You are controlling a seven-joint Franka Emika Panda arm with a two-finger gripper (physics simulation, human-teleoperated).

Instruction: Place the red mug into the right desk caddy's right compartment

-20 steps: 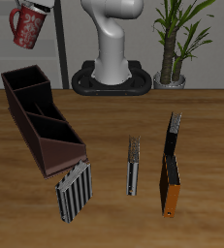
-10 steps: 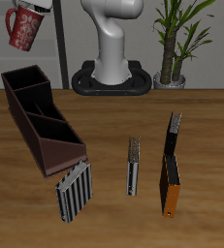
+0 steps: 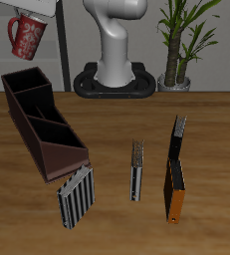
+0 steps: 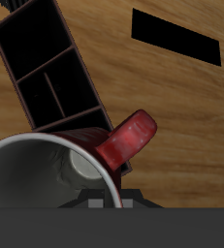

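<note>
Gripper (image 3: 39,6) held small red speckled ceramic mug (image 3: 27,37) aloft above long dark brown divided desk caddy (image 3: 42,122); lowering into end compartment remained.

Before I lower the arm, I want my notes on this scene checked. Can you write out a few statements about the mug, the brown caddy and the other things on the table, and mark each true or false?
1. The red mug is held up in the air, above the table. True.
2. The mug already sits inside the brown caddy. False: the caddy's sections look empty and the mug hangs above its far end.
3. A small grey-and-white striped box stands by the caddy's end nearer the table's front edge. True.
4. The mug lies on its side on the table beside the potted plant. False: it is off the table, far from the plant.
</note>
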